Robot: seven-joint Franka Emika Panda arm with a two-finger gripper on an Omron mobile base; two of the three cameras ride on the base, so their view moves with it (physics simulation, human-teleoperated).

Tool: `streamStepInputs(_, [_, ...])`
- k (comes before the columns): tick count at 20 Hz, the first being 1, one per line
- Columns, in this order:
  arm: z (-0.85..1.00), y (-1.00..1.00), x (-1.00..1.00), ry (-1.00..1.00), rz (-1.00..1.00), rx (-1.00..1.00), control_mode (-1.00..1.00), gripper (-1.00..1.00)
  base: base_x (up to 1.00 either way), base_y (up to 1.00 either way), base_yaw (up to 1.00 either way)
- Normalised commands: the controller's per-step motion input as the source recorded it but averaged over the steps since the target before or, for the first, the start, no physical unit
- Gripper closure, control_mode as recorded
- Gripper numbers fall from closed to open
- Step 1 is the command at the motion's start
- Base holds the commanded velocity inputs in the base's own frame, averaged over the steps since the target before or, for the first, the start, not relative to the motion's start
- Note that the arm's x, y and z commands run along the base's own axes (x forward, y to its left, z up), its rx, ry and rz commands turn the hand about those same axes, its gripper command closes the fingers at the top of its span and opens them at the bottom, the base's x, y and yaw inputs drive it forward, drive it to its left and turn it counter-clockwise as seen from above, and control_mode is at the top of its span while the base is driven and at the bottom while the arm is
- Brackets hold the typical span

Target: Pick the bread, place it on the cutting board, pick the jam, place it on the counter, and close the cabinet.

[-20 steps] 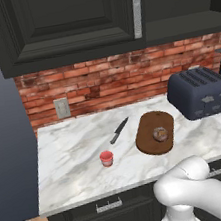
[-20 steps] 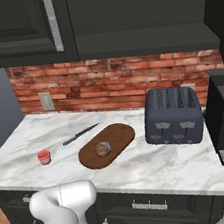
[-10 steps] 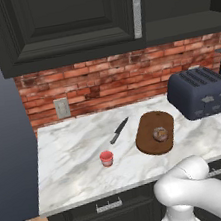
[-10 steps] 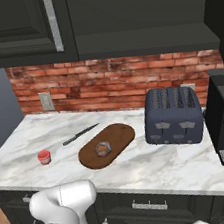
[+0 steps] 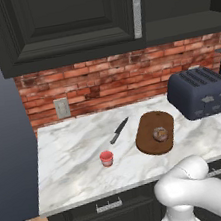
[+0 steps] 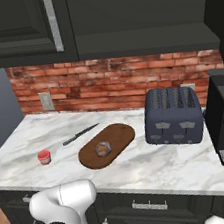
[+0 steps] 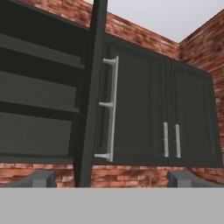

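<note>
- Hand view: faces cabinet (image 7: 87, 96) door edge-on, ajar, shelves bare; gripper (image 7: 112, 178) spread wide, gripping nothing.
- Bread (image 5: 160, 134) sits on cutting board (image 5: 155, 133).
- Jam (image 5: 106, 158) stands on counter (image 5: 69, 154).
- No legible writing.

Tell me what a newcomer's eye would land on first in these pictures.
First, the dark cabinet: in the hand view one door stands edge-on and open, bare shelves to its left, with the fingers spread wide below it. Next, on the marble counter, the bread sits on the cutting board, the red jam stands apart to its left, and a knife lies between.
</note>
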Motion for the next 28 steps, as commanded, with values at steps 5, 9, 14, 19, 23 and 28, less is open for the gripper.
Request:
streamStepInputs(5, [0.0,-0.15,0.02,0.0,0.0,0.0,-1.0,-1.0,0.0,0.0,0.0])
streamStepInputs(9, [0.0,-0.16,0.06,0.0,0.0,0.0,-1.0,-1.0,0.0,0.0,0.0])
streamStepInputs(14, [0.0,-0.13,0.1,0.0,0.0,0.0,-1.0,-1.0,0.0,0.0,0.0])
streamStepInputs(19, [0.0,-0.13,0.13,0.0,0.0,0.0,-1.0,-1.0,0.0,0.0,0.0])
streamStepInputs(23, [0.0,-0.11,0.15,0.0,0.0,0.0,-1.0,-1.0,0.0,0.0,0.0])
streamStepInputs(28, [0.03,-0.14,0.17,0.0,0.0,0.0,-1.0,-1.0,0.0,0.0,0.0])
